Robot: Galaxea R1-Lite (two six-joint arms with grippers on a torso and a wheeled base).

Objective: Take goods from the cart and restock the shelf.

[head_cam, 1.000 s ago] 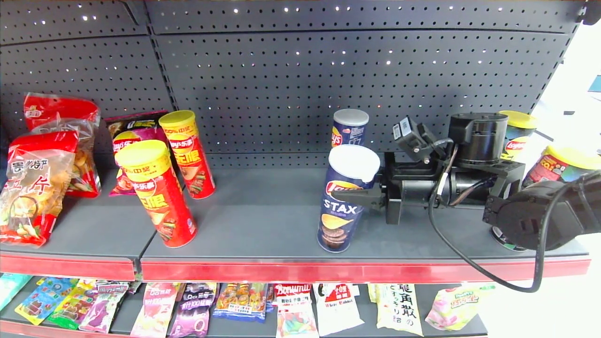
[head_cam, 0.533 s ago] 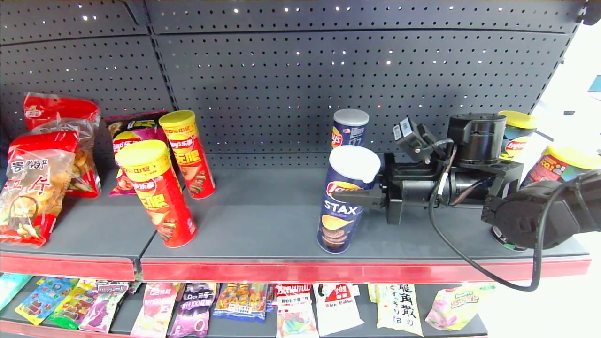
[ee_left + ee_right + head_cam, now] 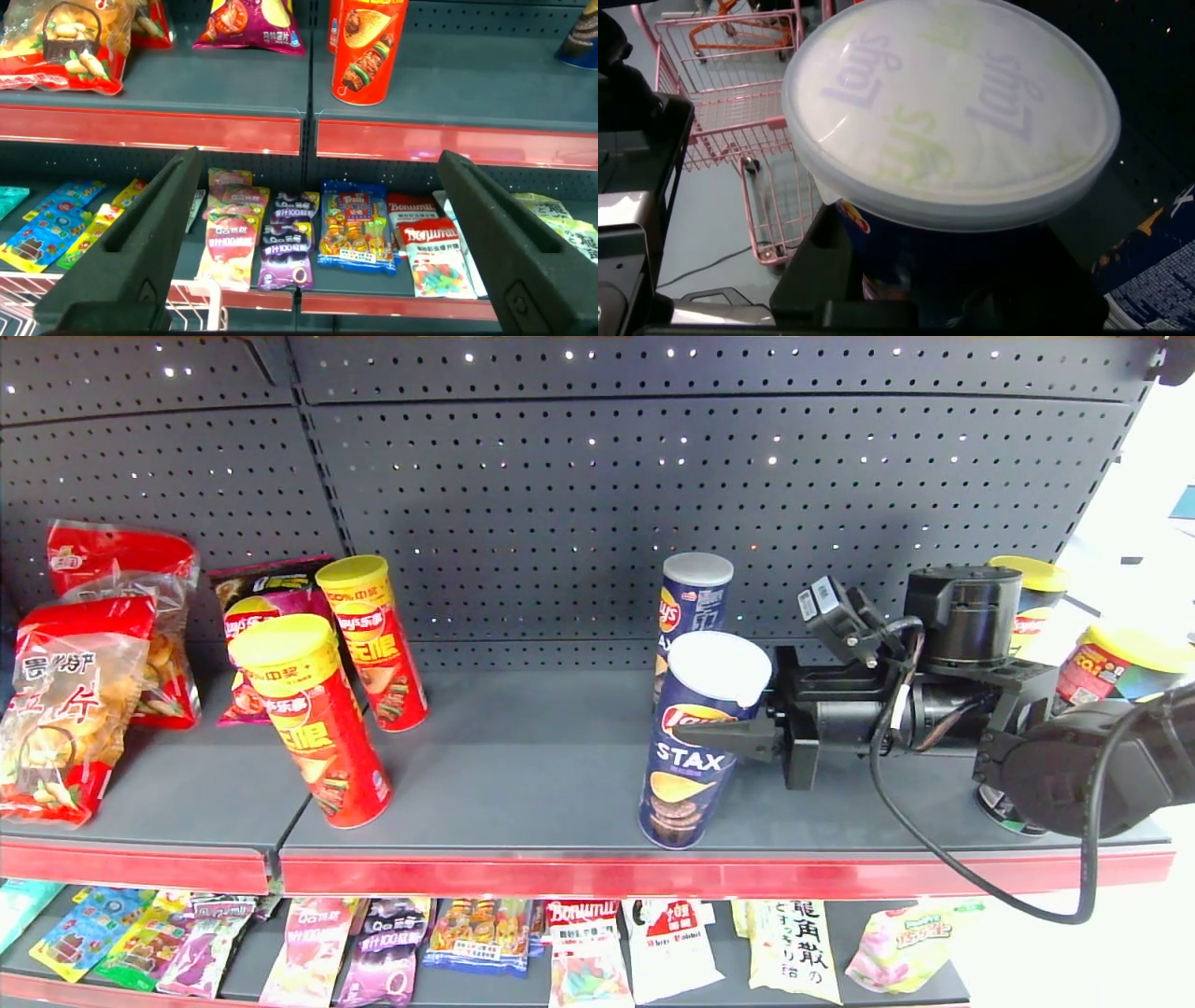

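Where the shelf [image 3: 523, 784] meets its red front edge, the blue chips can [image 3: 691, 784] stands tilted, apparently touching down, clenched by the right pincer [image 3: 702, 728]. Behind it stands a second blue can [image 3: 695, 593]. Right wrist view adds the pink cart [image 3: 729, 121]; left wrist view, the left pincer [image 3: 313, 247] spread wide before snack packets [image 3: 355, 229].

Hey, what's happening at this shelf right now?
The robot is restocking. Its right gripper is shut on a blue chip can, holding it roughly upright at the front of the shelf, just ahead of another blue can by the back panel. The left gripper hangs open lower down, facing the candy bags on the shelf below, holding nothing.
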